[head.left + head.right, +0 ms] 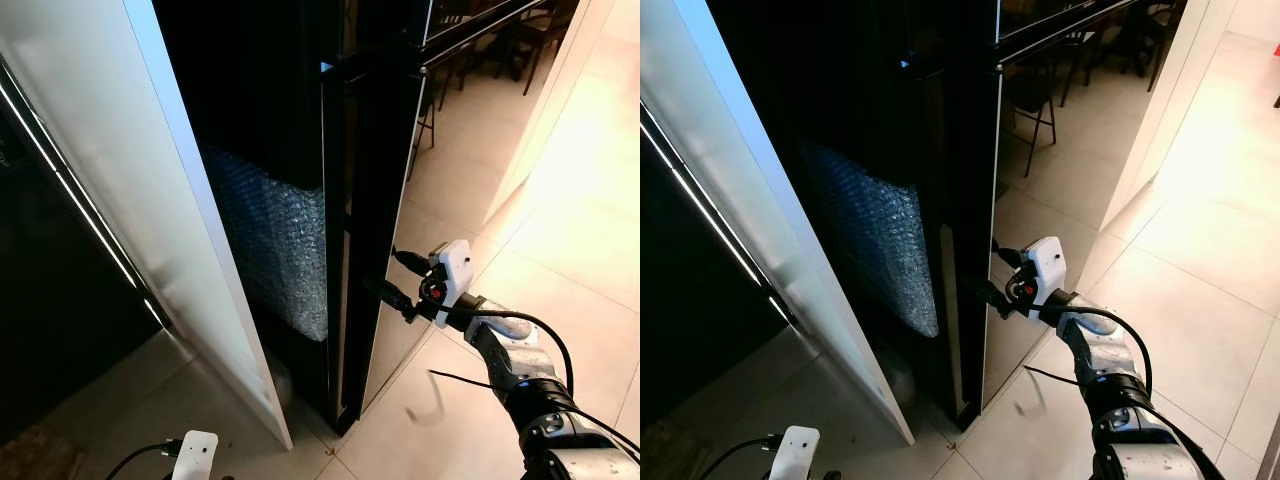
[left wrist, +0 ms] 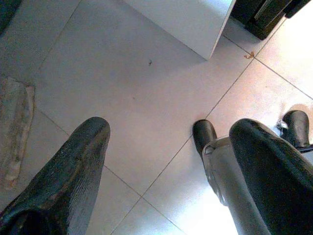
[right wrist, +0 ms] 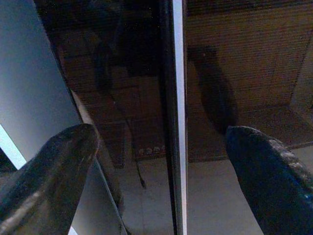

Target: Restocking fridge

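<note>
Fridge (image 1: 370,200) stands straight ahead, tall and black, one glossy door (image 1: 385,230) ajar beside one white panel (image 1: 190,230); bubble wrap (image 1: 270,240) shows in the dark gap between them. From the left: the left claw (image 2: 166,161) hangs low over the tiled floor (image 2: 122,88), fingers spread wide, idle. The right claw (image 1: 400,278) sits at the door's edge, fingers wide and straddling it. To swing the door well, I judge it should hook behind the edge and pull steadily along the hinge arc. Count: two claws, one fridge.

fridge (image 1: 370,200) top cropped, interior too dark, left claw (image 2: 161,171) fingertips cropped
</note>
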Robot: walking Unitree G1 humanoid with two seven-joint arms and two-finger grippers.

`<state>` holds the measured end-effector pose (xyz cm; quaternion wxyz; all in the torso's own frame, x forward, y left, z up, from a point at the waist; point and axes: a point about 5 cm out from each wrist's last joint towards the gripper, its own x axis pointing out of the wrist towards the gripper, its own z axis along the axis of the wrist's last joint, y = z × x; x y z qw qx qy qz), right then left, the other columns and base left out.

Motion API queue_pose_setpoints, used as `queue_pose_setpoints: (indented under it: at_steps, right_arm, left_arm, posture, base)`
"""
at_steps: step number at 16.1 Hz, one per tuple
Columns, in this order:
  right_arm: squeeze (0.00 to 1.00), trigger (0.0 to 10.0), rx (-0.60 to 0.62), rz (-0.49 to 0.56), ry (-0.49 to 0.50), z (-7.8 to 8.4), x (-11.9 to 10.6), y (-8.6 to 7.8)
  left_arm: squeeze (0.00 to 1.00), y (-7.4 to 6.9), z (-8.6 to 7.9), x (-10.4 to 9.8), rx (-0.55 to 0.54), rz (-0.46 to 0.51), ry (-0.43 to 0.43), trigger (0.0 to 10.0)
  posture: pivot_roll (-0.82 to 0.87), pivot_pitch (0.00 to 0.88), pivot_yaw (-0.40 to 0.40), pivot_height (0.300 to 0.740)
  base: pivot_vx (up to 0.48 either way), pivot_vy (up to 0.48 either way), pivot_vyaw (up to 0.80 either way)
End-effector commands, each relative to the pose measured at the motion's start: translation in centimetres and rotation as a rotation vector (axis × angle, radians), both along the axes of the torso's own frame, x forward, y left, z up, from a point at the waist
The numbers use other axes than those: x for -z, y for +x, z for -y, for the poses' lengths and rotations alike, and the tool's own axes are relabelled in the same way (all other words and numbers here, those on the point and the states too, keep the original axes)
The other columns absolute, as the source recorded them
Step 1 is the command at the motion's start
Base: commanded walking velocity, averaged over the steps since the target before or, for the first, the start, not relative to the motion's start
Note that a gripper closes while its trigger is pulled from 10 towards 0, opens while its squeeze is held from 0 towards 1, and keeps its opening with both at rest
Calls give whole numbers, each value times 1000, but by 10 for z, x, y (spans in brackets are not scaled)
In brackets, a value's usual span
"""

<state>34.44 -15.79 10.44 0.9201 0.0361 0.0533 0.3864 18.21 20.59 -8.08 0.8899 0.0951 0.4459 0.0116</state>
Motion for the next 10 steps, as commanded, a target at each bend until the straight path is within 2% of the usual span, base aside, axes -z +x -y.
queue_pose_setpoints:
  at_steps: [1, 10]
  right_arm:
    - [0, 10000, -25, 26, -10, -8, -7, 5]
    - [0, 10000, -19, 19, -15, -7, -5, 7]
  left_arm:
    - [0, -6, 0, 3, -3, -30, 6, 10000]
    - [0, -6, 1, 3, -3, -31, 6, 10000]
  posture:
    - [-23, 23, 14, 740]
    - [-23, 22, 12, 740]
  base:
    - [0, 0, 0]
    - [0, 0, 0]
